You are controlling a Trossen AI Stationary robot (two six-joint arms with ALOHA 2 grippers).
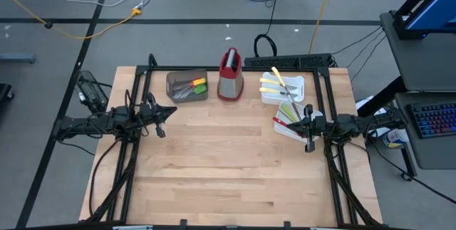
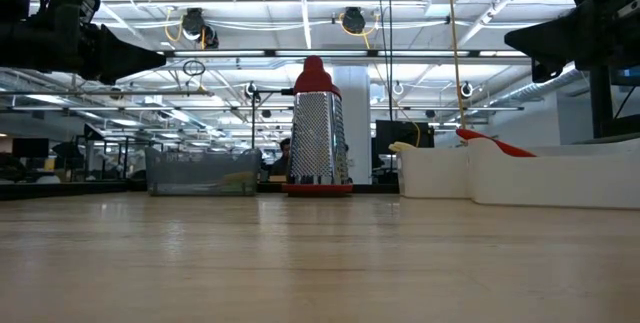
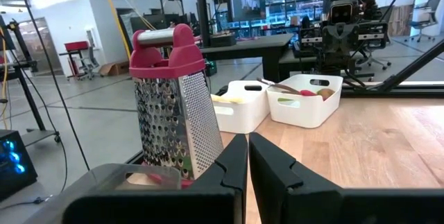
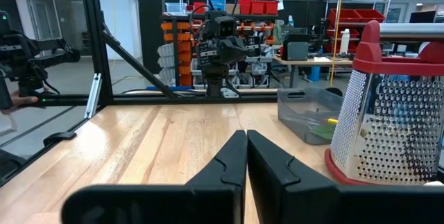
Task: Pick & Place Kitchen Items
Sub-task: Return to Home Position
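Both grippers are shut and empty, held above the table. My left gripper point(image 1: 169, 112) hovers at the left, near a grey bin point(image 1: 187, 85) that holds several utensils, green, yellow and red point(image 1: 195, 85). My right gripper point(image 1: 303, 124) hovers at the right, by the near white tray point(image 1: 285, 127), where red and green utensils point(image 1: 288, 118) lie. The far white tray point(image 1: 293, 93) holds yellow-handled knives point(image 1: 271, 85). A red utensil point(image 2: 495, 146) sticks up over a tray's rim in the low view. The left wrist view shows my left gripper's fingers together point(image 3: 248, 156), the right wrist view my right gripper's point(image 4: 246, 153).
An upright red-and-steel grater point(image 1: 229, 75) stands between the bin and the trays at the table's far side; it also shows in the low view point(image 2: 316, 128). The bare wooden tabletop point(image 1: 228, 166) spreads across the middle and near side.
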